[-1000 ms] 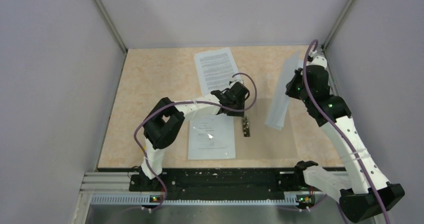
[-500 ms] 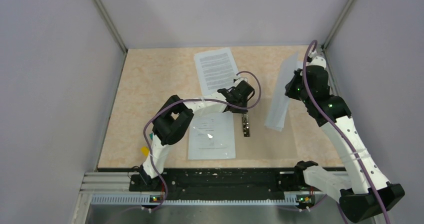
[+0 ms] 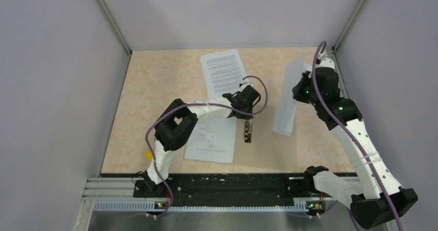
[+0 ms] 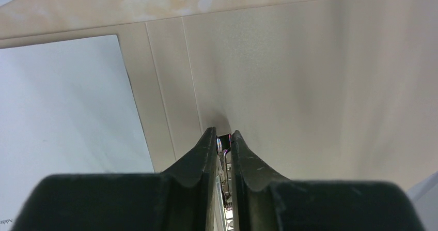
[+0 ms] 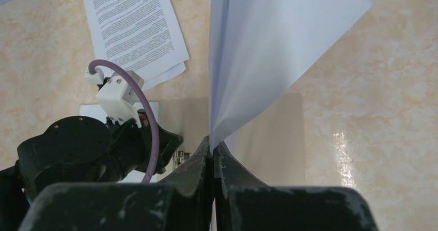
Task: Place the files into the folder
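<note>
A speckled beige tabletop point(image 3: 155, 86) enclosed by plain grey walls point(image 3: 51, 96)

Speckled beige tabletop point(image 3: 155, 86), pale grey walls point(image 3: 51, 96), metal corner posts point(image 3: 110, 18)

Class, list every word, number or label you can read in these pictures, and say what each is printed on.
None can be read.
Far sheet: black text lines, too small to read.
Near sheet: faint print, too small to read.
Raised sheet: no print visible.

The folder point(image 4: 310, 86) is matt tan card, the files point(image 5: 134, 27) thin white paper, the clip point(image 3: 248, 130) metal, the tabletop point(image 5: 372, 138) faintly glossy.
</note>
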